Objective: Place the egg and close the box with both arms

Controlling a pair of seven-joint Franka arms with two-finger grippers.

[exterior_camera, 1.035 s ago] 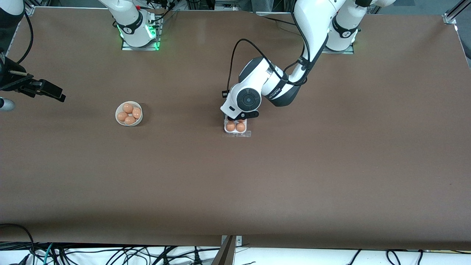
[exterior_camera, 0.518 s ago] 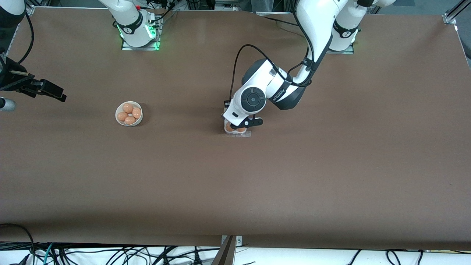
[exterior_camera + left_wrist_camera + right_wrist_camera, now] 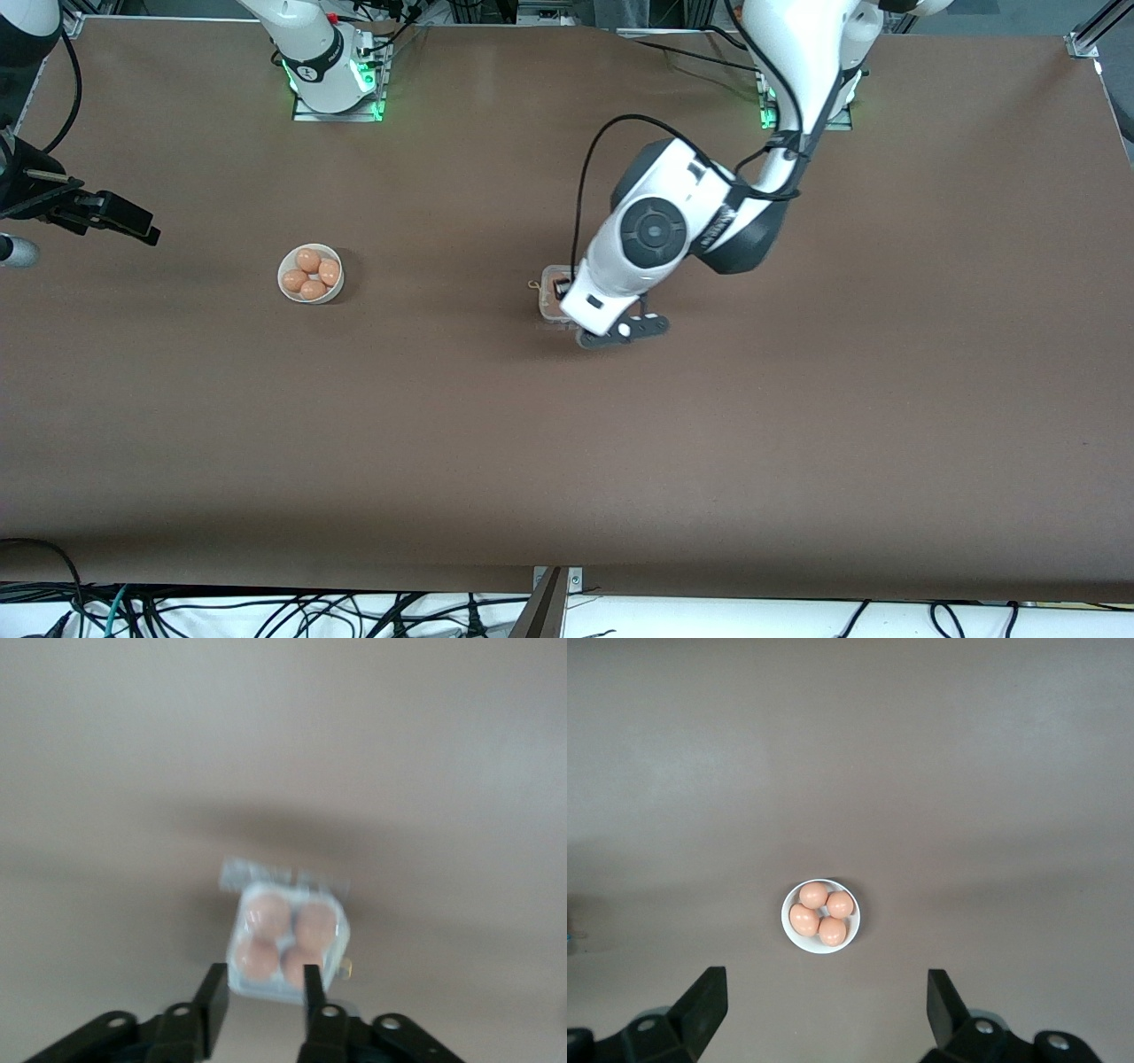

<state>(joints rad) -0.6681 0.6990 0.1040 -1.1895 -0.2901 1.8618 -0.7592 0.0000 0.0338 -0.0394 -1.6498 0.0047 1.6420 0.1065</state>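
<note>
Since a second ago the left arm [image 3: 709, 204] has risen and swung toward the camera-side edge of the desk, so its wrist now covers most of the box [image 3: 551, 301], which sits mid-desk and shows only as a sliver at the wrist's side. The left gripper [image 3: 261, 997] hangs over the box with its fingers a narrow gap apart and nothing between them. In the left wrist view the box [image 3: 285, 943] holds four eggs, one in each cell, and a clear lid seems to lie over them, though whether it is snapped shut I cannot tell.

The right gripper [image 3: 824, 1005] waits near the desk edge at the right arm's end, fingers spread wide and empty, looking down on the bowl [image 3: 821, 917] with four more eggs.

Judging by the filled cells, placing is done and the closing step is in hand or just ending. Next, a check that the lid is latched, with a downward press if it is not, seems called for.
</note>
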